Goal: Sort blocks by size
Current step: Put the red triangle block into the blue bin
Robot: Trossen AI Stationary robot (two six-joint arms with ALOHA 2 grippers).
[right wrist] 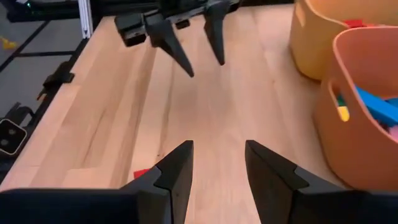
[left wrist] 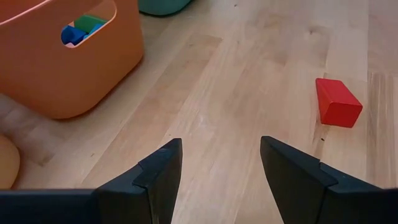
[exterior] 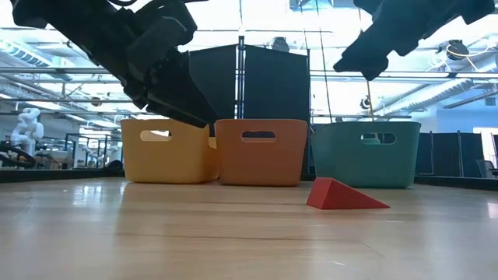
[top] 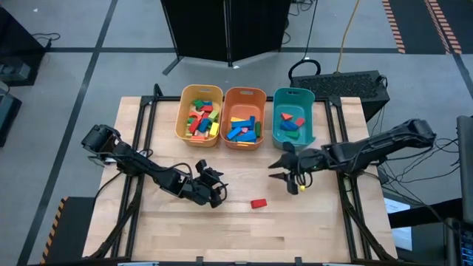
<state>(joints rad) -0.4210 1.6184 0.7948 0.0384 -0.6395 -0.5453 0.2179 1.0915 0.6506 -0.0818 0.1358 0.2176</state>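
Right wrist view: open right pincer (right wrist: pixel 217 163) half hides the red block (right wrist: pixel 140 173).

Three plastic bins stand side by side at the far edge of the wooden table (top: pixel 185 229): a yellow bin (top: pixel 181 122), an orange bin (top: pixel 228 96), a teal bin (top: pixel 279 137). A black case (top: pixel 355 85) lies just behind the table.

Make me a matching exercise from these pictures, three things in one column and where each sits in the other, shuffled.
Things:
1. yellow bin
2. teal bin
3. red block

Places:
A. loose on the table between the two grippers
B. left end of the bin row
C. right end of the bin row

Pairs: 1-B, 2-C, 3-A
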